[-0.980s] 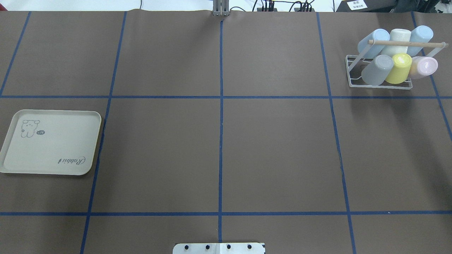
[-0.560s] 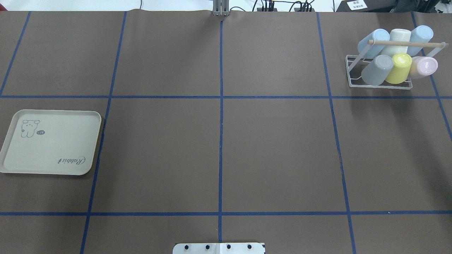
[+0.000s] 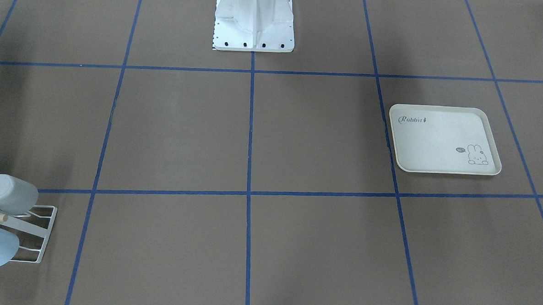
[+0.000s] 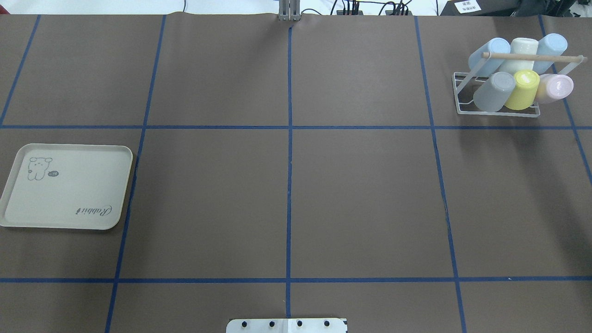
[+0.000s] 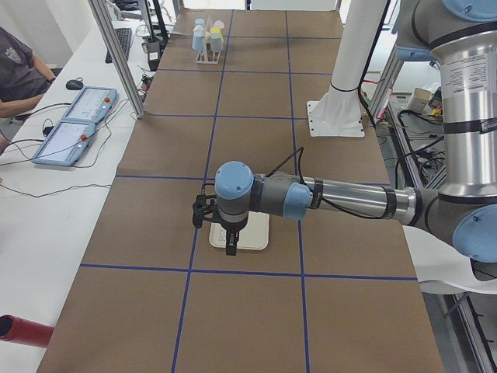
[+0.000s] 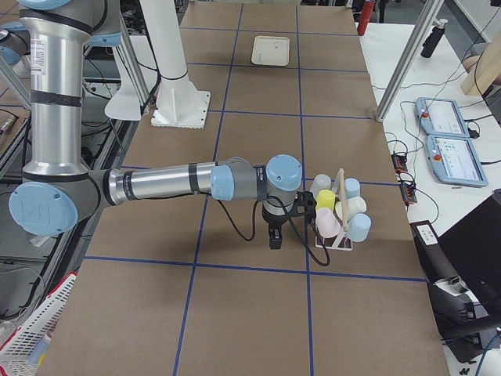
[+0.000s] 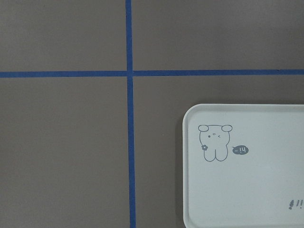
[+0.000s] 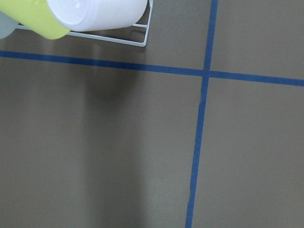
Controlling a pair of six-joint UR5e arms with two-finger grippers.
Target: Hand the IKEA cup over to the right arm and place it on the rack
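Item: cup transfer, tray to rack; state at this moment

- Cups: six are counted on the rack, at the far right of the table. The back row is blue, white and blue. The front row is grey, yellow and pink. Long axes are slanted, closed ends uppermost, under the dowel.
- Tray: placed at the table's left, well apart from the rack. No cup is seen on it.
- Key relation: the right gripper is hung just beside the rack, on the robot's side of it, so the cups lie outward from it. The right arm is by far the nearer to them. The left gripper is held above the tray's edge, with the left arm stretched out high over the table.
- Tool state: both grippers are shown only in the side views, and fingers appear in neither wrist view. How far either is open cannot be told. No cup is made out at either one.
- Judgement: with no loose cup to be found, every transfer appears done. No further hand-over seems to be called for unless another cup is supplied
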